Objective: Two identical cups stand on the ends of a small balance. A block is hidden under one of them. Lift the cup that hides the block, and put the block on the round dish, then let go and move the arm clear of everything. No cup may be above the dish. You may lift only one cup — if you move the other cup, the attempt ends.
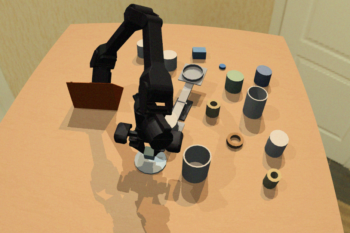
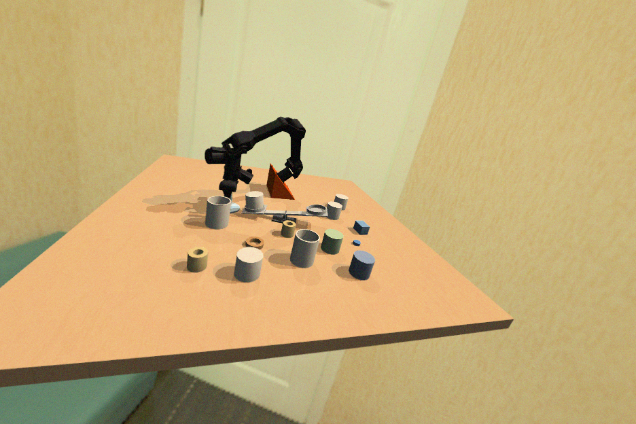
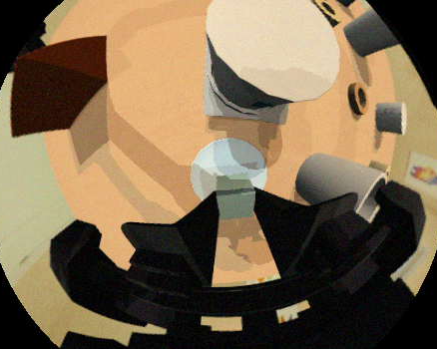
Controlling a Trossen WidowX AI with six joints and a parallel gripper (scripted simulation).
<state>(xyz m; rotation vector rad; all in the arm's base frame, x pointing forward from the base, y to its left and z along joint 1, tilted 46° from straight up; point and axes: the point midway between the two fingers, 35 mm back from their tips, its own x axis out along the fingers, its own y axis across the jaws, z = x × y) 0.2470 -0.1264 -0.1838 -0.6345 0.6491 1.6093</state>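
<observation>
1. Peach-orange wooden surface (image 1: 56,151) carries everything: the black six-joint arm (image 1: 152,64), a rust-red upright panel (image 1: 94,95), and many grey, green, blue and tan cylinders and rings that are clutter.
2. Grey metal balance beam (image 1: 185,90) runs away from the camera in the top view. Its far pad holds only an empty grey ring (image 1: 192,72); no cup stands there.
3. Near end: grey cup with a pale cream top (image 3: 271,42) sits on its square pad, well seen in the wrist view, largely hidden behind the arm in the top view. This cup must not be moved.
4. Pale blue round flat dish (image 1: 150,162) lies just beside that near pad, with a tall open grey tube (image 1: 196,163) on its other side.
5. Black pincer (image 1: 149,152) points down over the dish, closed partway on the small teal-green block (image 3: 235,198); the fingers grip it on both sides.
6. Step in hand, by judgement: placing the block. It hangs over the dish; whether it touches cannot be told.
7. Next move calls for lowering until seated, opening, then a straight rise, since the cup and tube flank the pincer closely.
</observation>
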